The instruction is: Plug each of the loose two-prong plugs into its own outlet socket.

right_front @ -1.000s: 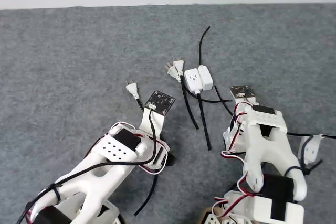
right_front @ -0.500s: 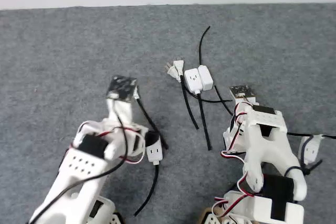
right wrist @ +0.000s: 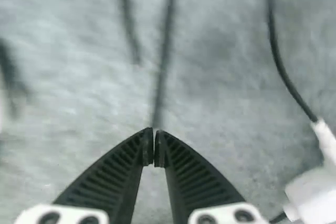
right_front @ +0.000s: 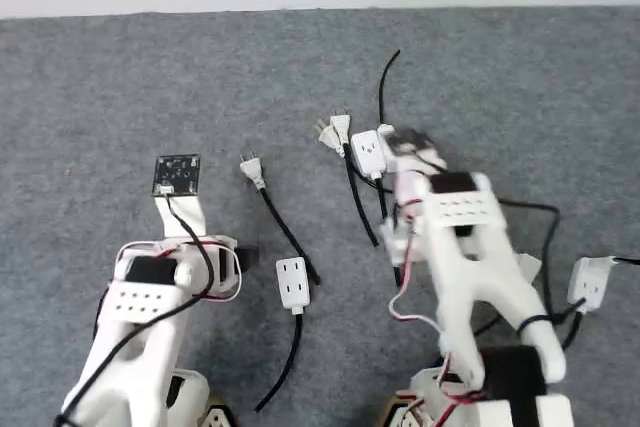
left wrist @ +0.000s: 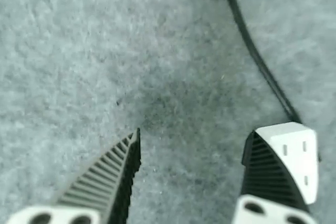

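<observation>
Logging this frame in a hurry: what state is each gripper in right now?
Left gripper: open, holding nothing.
Right gripper: closed, holding nothing.

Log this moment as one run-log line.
left gripper: open, empty, beside outlet socket | right gripper: shut, empty, above cords | plug: loose on carpet

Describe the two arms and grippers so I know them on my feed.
The left arm and right arm are white plastic shells with dotted panels and loops of red, white and black wire. The left arm carries a small dark square circuit board at its wrist. The left gripper and right gripper have black, ribbed, wedge-shaped fingers on white bases with round holes.
</observation>
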`<state>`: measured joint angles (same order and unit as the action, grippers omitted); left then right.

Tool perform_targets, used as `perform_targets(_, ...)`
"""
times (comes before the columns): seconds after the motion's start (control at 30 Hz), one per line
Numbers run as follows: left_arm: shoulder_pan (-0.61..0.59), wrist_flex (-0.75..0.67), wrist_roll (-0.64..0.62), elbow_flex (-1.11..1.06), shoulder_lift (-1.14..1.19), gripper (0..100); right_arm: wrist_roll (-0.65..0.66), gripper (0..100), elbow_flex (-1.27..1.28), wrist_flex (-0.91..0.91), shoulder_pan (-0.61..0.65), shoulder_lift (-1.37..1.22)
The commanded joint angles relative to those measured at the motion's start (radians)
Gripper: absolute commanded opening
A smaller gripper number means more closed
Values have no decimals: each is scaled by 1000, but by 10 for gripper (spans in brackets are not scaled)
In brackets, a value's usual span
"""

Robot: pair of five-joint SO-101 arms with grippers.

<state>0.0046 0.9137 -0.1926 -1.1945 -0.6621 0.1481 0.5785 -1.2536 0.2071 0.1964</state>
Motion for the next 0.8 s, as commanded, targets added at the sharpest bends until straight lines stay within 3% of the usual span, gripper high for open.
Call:
perform_targets(0.0,-6,-52,5,58,75,301,-54,9,-117,-21,197,28)
perform_targets(0.1,-6,-54,5,82,121,301,-55,9,-137,51,312,-21)
perform_targets(0.27,-81,-54,5,113,141,301,-55,9,-206,173,352,-179)
perform_targets(0.5,-124,-57,5,136,143,301,-55,9,-322,108,453,-318)
perform_targets(0.77,-124,-75,6,131,144,301,-61,72,-292,105,460,-315)
